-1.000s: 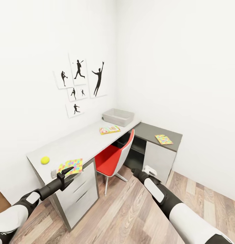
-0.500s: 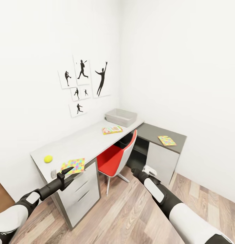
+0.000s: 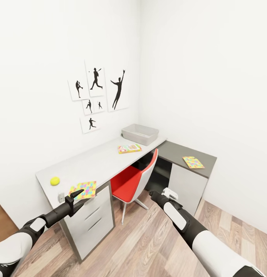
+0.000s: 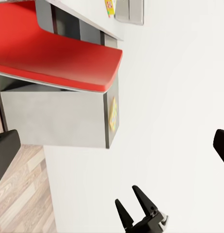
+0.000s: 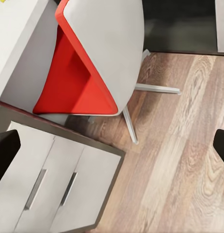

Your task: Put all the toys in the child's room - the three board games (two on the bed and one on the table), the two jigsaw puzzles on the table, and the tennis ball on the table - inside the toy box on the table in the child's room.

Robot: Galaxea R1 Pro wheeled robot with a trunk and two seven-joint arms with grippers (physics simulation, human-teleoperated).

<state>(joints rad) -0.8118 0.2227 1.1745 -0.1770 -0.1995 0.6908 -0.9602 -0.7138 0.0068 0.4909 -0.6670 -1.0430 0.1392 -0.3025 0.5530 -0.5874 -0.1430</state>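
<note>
Camera/base crept left and closer, desk stuff itself unmoved. Left gripper (image 3: 77, 193) jaws parted, empty, just short of near jigsaw puzzle (image 3: 83, 189) at table (image 3: 98, 161) edge; tennis ball (image 3: 54, 181) beside. Right gripper (image 3: 168, 193) empty. Toy box (image 3: 140, 134) far corner, board game (image 3: 129, 148) near it, second puzzle (image 3: 193, 162) on dark section. Red chair (image 3: 134, 181) crowds middle, floor open.

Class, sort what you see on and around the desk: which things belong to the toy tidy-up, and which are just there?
Job: toy box, game box, two puzzles, ball, desk.
Just there: red chair, wall pictures.
</note>
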